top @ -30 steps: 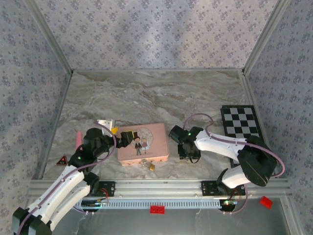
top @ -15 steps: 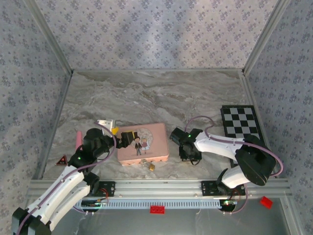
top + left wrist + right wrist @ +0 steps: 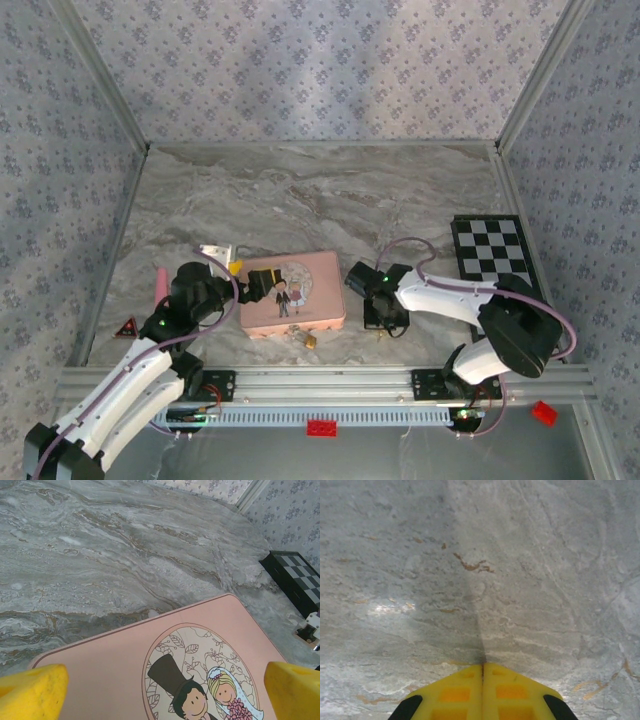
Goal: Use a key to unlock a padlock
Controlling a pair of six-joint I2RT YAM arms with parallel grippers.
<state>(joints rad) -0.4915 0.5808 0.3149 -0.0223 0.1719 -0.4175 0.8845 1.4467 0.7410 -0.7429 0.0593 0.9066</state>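
Comparing with a second ago, we find the right pincer (image 3: 482, 667) now clenched at the desk (image 3: 470, 555), cannot tell whether it grips the key, and see the left pincer (image 3: 162, 687) released.

padlock (image 3: 309, 341): just beside the pink tin (image 3: 300, 296), near edge
right gripper (image 3: 384, 324): near the pink tin, right side

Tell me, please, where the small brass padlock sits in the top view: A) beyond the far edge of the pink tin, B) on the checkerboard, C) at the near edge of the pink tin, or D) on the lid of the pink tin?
C: the padlock sits low against the near edge of the pink tin, on the side closest to the camera, not on the lid.
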